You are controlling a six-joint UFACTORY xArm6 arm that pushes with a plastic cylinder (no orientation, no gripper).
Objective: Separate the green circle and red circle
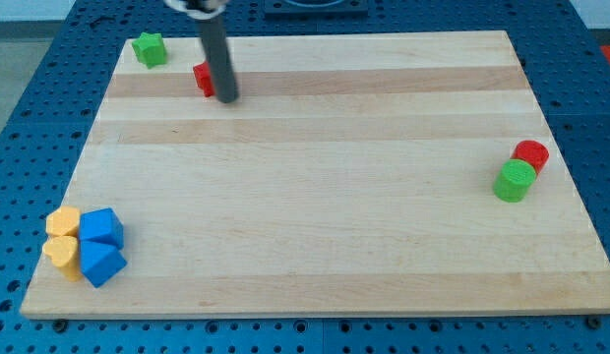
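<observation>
Wooden tabletop (315, 197) on blue perforated base (30, 59). Arm carries no claw, only a straight dark rod, so no claw state to report.

Rod comes down from view's top, left of centre. My tip (227, 98) sits on the tabletop near the top-left, touching or just beside a red block (203, 78) on that block's right side; rod hides part of it, shape not clear. Green star-like block (149, 48) at top-left corner, apart from the red one.

Task items: green circle (515, 181) and red circle (530, 154) at view's right edge, mid height. Red sits up and to the right of green; the two are touching or nearly so, no clear gap visible. Both well apart from my tip, across the tabletop.

Bottom-left corner: cluster of four, packed together. Yellow block (62, 221) above a yellow heart (61, 254); blue block (102, 227) above another blue block (100, 263), the blues on the right of the yellows.
</observation>
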